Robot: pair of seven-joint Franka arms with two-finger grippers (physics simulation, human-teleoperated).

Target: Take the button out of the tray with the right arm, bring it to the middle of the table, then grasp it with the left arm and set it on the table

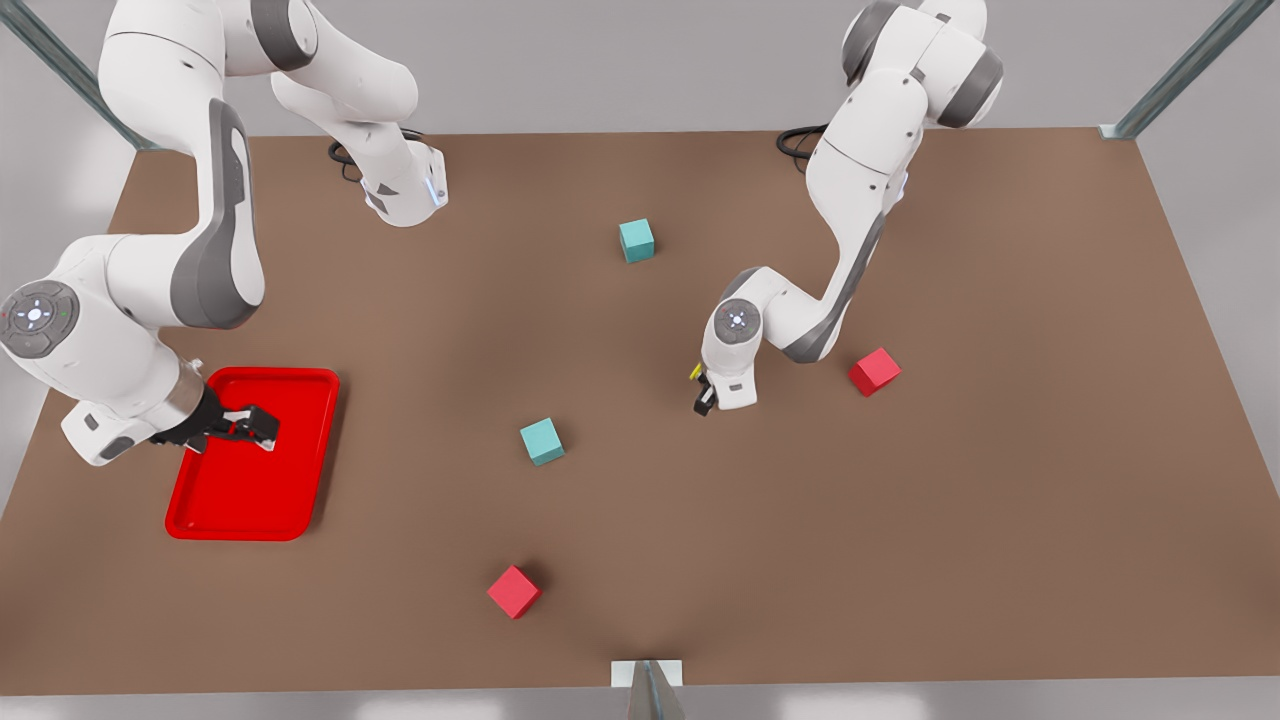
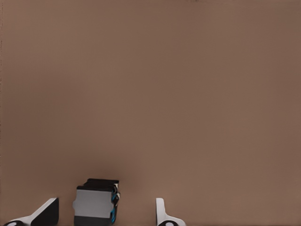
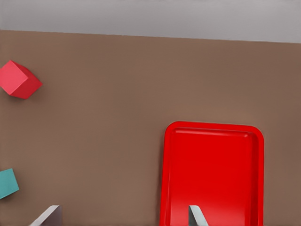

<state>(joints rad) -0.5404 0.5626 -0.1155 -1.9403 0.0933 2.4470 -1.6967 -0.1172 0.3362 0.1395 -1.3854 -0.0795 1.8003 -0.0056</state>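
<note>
Near the middle of the table (image 1: 900, 560), the left gripper (image 1: 704, 398) hangs low with the button (image 1: 695, 372) right at its tips. In the left wrist view the button (image 2: 96, 203) sits in the gap between the two fingers (image 2: 46, 213), which stand wide apart. There is bare table on both sides of it, so neither pad touches it. It is off-centre, close to one finger and well clear of the other. Its grey boxy face is turned toward the camera, and in the front view the yellow cap pokes out sideways from the gripper, so it seems to lie tipped over, not cap-up. A soft shadow hugs it, so I judge it is on the table or just above it.

The next move turns on that offset. If the fingers close from here, the near finger will likely meet the base first and nudge it across before the far one arrives.

The right gripper (image 1: 255, 425) waits over the tray (image 1: 250, 505) at the front view's left, fingers apart with nothing between them, and well away from the button. The left arm is plainly the nearer one.
</note>
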